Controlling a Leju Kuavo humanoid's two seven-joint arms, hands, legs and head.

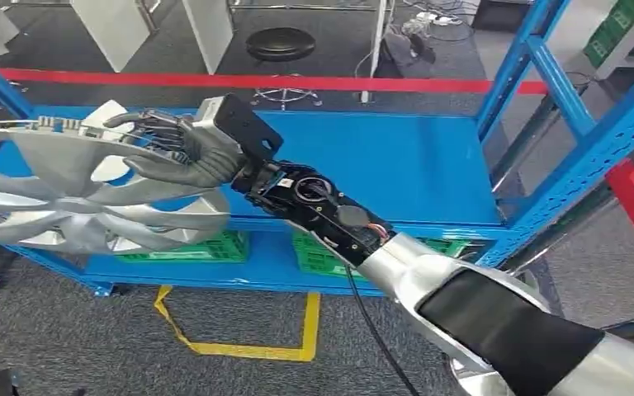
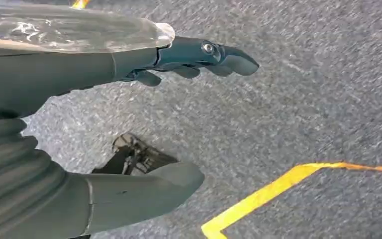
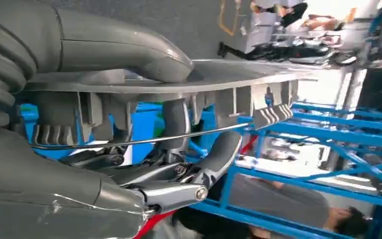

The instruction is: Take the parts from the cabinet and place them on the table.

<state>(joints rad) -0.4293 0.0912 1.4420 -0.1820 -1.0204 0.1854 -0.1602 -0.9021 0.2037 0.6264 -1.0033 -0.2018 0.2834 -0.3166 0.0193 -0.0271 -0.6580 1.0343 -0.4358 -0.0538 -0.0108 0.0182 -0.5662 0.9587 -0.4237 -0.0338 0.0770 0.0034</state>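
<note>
**Wheel cover gripped at the blue shelf**

Right hand (image 1: 183, 148) clamped on the rim of a silver wheel cover (image 1: 74, 194), thumb over one face, fingers (image 3: 219, 154) curled behind. Cover held in front of the blue shelf (image 1: 396, 165). Left hand (image 2: 129, 124) above grey floor (image 2: 303, 99), fingers apart, holding nothing.

Bright even light, soft blur, glare in right wrist view

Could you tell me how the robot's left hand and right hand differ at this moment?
The right hand grips the silver wheel cover by its rim, at the blue cabinet; the left hand holds nothing, fingers spread. The right reaches forward; the left hangs over grey floor. Both are grey.
</note>
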